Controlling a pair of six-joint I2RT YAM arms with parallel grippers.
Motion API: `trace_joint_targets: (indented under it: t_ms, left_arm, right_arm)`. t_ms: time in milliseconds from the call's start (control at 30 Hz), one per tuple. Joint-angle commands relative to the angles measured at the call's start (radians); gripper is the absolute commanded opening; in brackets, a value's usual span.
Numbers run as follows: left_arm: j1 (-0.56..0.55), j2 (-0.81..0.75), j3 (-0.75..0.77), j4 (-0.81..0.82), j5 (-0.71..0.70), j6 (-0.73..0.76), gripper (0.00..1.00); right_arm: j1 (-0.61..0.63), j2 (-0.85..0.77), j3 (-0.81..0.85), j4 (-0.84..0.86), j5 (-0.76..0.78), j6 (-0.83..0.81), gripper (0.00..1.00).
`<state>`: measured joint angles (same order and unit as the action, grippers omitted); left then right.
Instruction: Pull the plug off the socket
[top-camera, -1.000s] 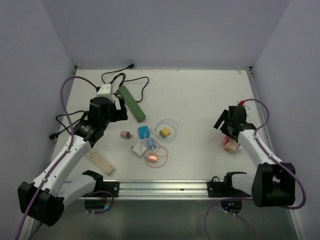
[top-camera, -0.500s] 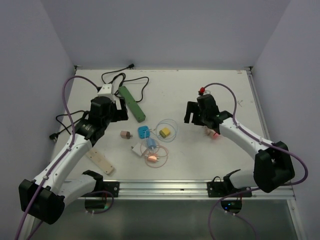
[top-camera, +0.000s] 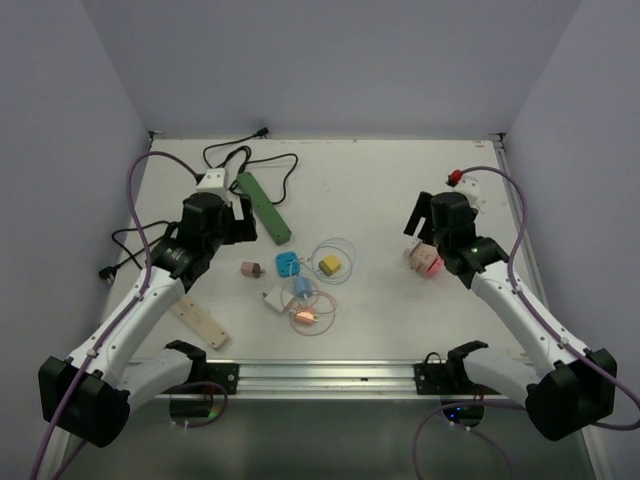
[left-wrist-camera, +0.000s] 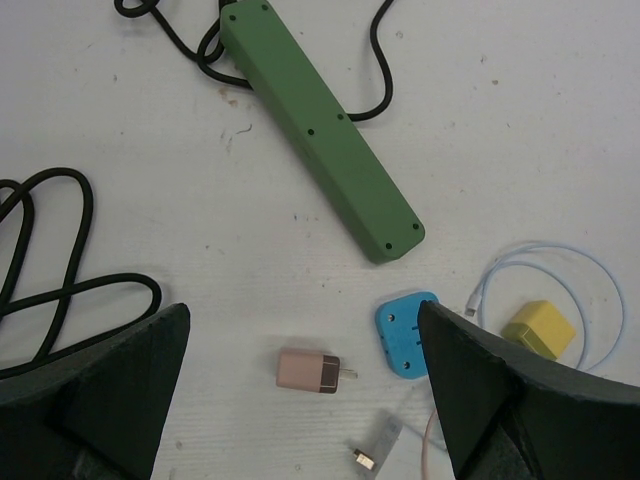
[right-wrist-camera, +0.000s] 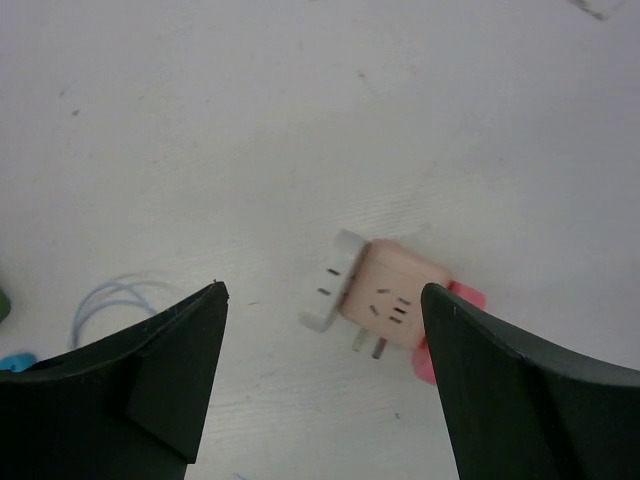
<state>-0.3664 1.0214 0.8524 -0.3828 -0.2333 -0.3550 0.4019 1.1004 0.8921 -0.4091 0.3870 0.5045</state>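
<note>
The right gripper (right-wrist-camera: 322, 288) hangs over the cube (right-wrist-camera: 392, 295), fingers spread wide with nothing between them. The cube lies loose on the table (top-camera: 380, 190), toward 3 o'clock from the middle. In the wrist view a white plug (right-wrist-camera: 330, 282) sits in its 9 o'clock face and a pink piece (right-wrist-camera: 458, 297) shows at 4 o'clock.

The left gripper (left-wrist-camera: 302, 308) is just as open and empty, near the green strip (left-wrist-camera: 320, 130) at 10 o'clock, well apart. That, I'd say, is the risk: nothing braces the cube, so 1 gripper tugging the plug may simply drag or lift the lot. The seam looks narrow too, so the fingers could clamp plug and cube together.

Room is good, with bare table all round and the chargers (top-camera: 329, 265) well off at 9 o'clock. Only the side wall (top-camera: 570, 150) is near, at 3 o'clock.
</note>
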Motion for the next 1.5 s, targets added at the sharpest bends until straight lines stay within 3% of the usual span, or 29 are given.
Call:
trace_joint_targets:
  t_ms: [0, 233, 533, 833, 933, 1033, 1067, 1300, 1467]
  left_arm:
    - [0.009, 0.008, -0.006, 0.033, 0.018, 0.019, 1.0]
    - [0.009, 0.012, -0.018, 0.065, 0.095, 0.031, 1.0]
    - [0.0, 0.014, -0.041, 0.125, 0.21, 0.048, 1.0]
    - [-0.158, 0.091, 0.025, 0.108, 0.187, 0.008, 1.0]
    - [-0.204, 0.135, 0.065, 0.111, 0.212, -0.027, 1.0]
    - [-0.233, 0.187, 0.1, 0.142, 0.274, -0.093, 1.0]
    - [-0.238, 0.212, 0.109, 0.153, 0.288, -0.108, 1.0]
    - [-0.339, 0.385, 0.241, 0.196, 0.282, -0.18, 0.99]
    - [-0.391, 0.538, 0.339, 0.196, 0.238, -0.234, 0.97]
  right_arm:
    - [-0.124, -0.078, -0.076, -0.097, 0.073, 0.095, 0.81]
    - [-0.199, -0.139, -0.214, -0.088, 0.006, 0.225, 0.76]
    - [-0.259, -0.151, -0.352, 0.021, -0.043, 0.327, 0.56]
    - [-0.348, -0.181, -0.433, 0.153, -0.169, 0.247, 0.36]
    - [-0.348, -0.182, -0.435, 0.199, -0.241, 0.189, 0.26]
    - [-0.348, -0.188, -0.418, 0.234, -0.298, 0.12, 0.02]
    - [-0.348, -0.191, -0.412, 0.24, -0.315, 0.102, 0.0]
    - [-0.339, -0.183, -0.398, 0.332, -0.523, 0.02, 0.0]
    - [-0.293, -0.149, -0.389, 0.369, -0.563, 0.002, 0.0]
